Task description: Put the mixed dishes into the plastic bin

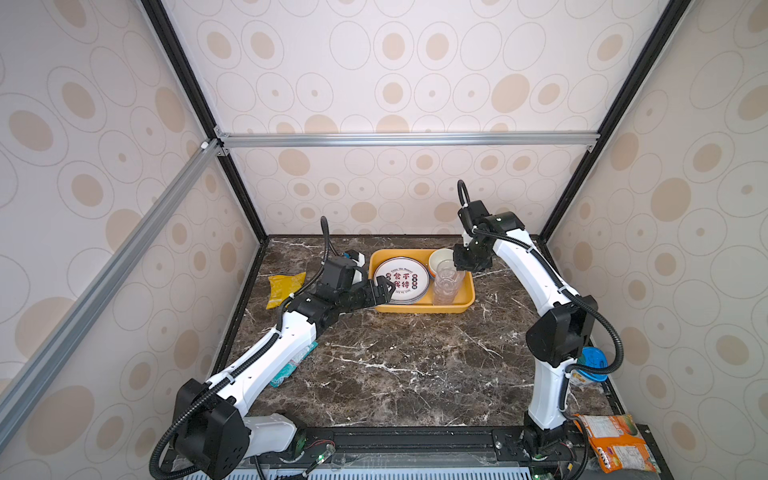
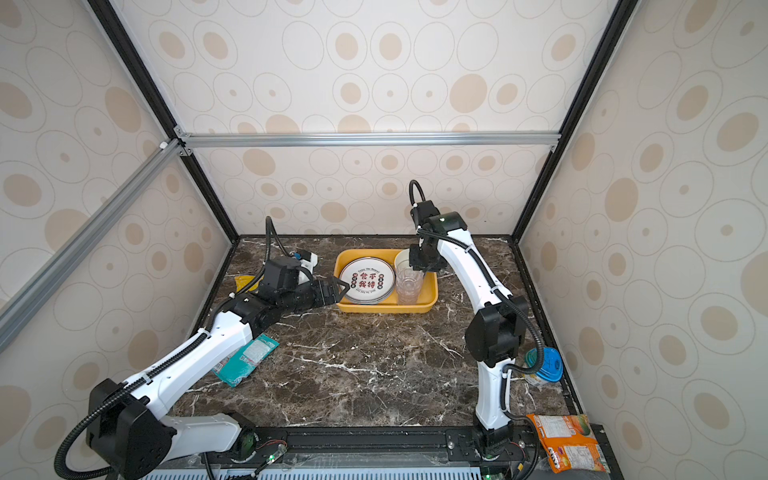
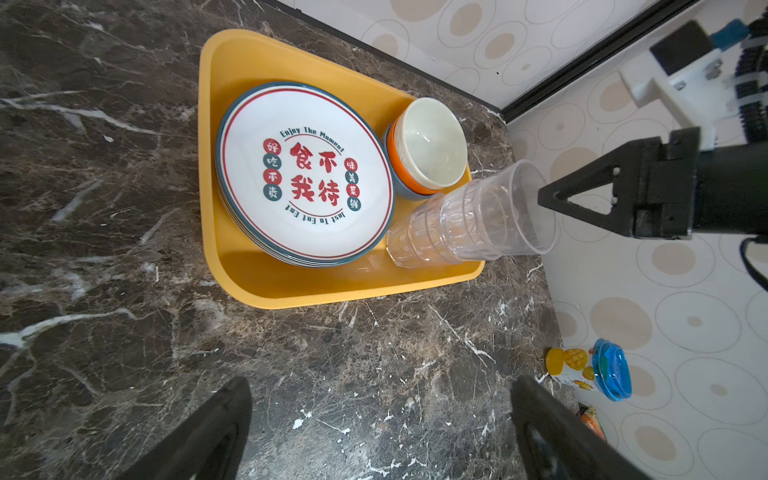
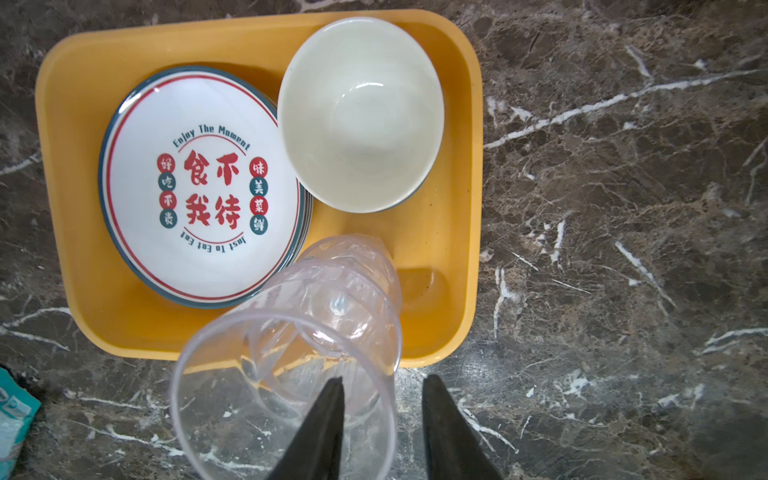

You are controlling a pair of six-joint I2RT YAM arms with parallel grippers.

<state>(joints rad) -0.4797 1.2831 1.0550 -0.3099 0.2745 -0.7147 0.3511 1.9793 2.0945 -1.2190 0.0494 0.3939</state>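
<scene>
The yellow-orange plastic bin [image 1: 424, 309] [image 4: 457, 208] stands at the back of the marble table. Inside it lie a stack of printed plates [image 1: 401, 279] [image 4: 199, 187], nested bowls [image 1: 440, 259] [image 3: 432, 145] with a white one on top, and a stack of clear ribbed cups [image 1: 446, 286] [image 3: 469, 220]. My right gripper [image 4: 384, 379] [image 1: 457, 268] hangs over the top cup's rim, open, one finger inside the cup and one outside, neither pressing the wall. My left gripper [image 3: 382, 382] [image 1: 386, 291] is open and empty over the table at the bin's left front edge.
A yellow snack bag [image 1: 284, 289] lies left of the bin, behind my left arm. A teal packet [image 2: 245, 359] sits under the left arm. A blue-lidded can [image 2: 544, 365] and an orange printed packet [image 2: 569, 442] are at the right front edge.
</scene>
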